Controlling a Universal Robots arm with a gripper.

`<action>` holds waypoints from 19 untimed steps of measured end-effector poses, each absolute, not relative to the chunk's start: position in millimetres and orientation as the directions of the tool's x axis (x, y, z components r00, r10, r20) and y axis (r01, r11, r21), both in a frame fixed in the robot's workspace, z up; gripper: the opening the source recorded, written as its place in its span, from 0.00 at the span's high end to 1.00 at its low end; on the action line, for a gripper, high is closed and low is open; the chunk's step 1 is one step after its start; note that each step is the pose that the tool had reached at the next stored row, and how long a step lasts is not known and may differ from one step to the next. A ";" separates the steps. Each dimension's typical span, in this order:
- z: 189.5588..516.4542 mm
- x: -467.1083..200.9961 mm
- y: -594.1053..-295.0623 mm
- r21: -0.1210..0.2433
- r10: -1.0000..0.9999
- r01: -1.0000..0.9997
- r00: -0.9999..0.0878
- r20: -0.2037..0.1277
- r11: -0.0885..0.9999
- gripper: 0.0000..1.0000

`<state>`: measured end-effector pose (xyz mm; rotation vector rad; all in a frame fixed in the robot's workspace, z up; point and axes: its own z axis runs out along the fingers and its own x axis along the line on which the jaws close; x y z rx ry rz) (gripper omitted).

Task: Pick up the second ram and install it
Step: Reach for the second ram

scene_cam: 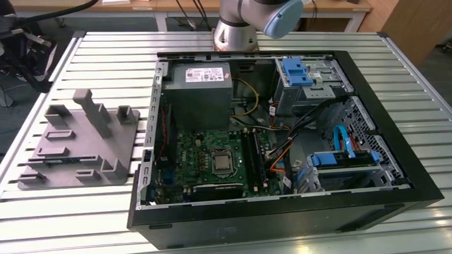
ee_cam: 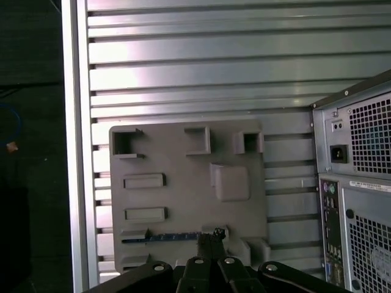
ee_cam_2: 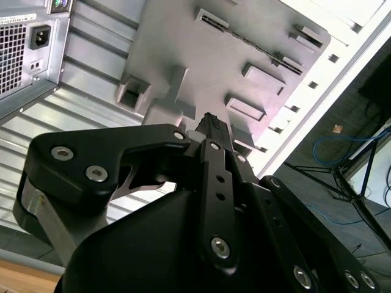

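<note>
— Where is the second ram (ee_cam: 162, 237)?
— Lying in the grey block (ee_cam: 183, 195) on the slatted table (ee_cam: 183, 73), beside the open computer case (scene_cam: 247, 225).
— And the gripper (ee_cam: 211, 237)?
— Over the block, near the ram, jaws together, empty.

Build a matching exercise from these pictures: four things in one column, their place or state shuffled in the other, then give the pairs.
Things:
1. memory stick
2. grey block
3. computer case
4. gripper

Place or state:
A. aimed at the grey block, near the stick's end
B. lying in a groove of the grey block
C. on the slatted table, at the exterior view's left of the case
D. lying open, green circuit board showing inside

Pairs: 1-B, 2-C, 3-D, 4-A
</note>
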<state>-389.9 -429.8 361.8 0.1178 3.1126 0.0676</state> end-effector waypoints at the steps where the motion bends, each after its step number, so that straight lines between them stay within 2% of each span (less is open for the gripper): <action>1: 361.2 -391.5 -430.4 0.044 0.076 0.075 -0.997 -0.024 0.996 0.90; 19: 340.4 -395.8 -445.9 0.044 0.076 0.075 -0.997 -0.023 0.996 0.90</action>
